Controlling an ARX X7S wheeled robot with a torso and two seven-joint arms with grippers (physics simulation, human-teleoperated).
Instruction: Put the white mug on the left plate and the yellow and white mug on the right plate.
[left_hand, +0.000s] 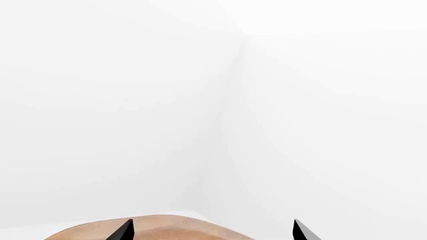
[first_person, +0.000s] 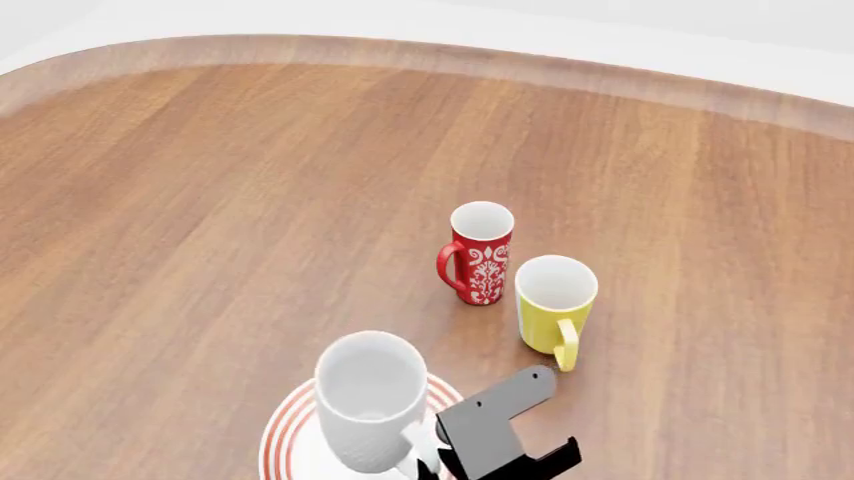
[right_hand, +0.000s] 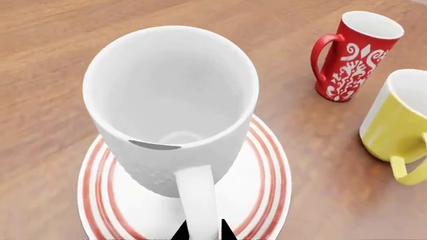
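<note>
Risk, as judged: tipping of the white mug (right_hand: 170, 107) if the right gripper (right_hand: 202, 231) pulls away without spreading clear of the handle, dragging it across the left plate (right_hand: 263, 187).

White mug: just above the left plate, handle toward the right gripper.

Yellow and white mug (first_person: 553, 300): beyond the left plate to its right, on the table (first_person: 200, 200), just beside the red mug (first_person: 478, 252). Not yet placed. Right plate: not in view.

Right gripper: low over the left plate's near edge, fingertips narrow on either side of the handle; firm contact cannot be told.

Left gripper (left_hand: 213, 231): spread wide, holding nothing, aimed at a blank wall.
</note>
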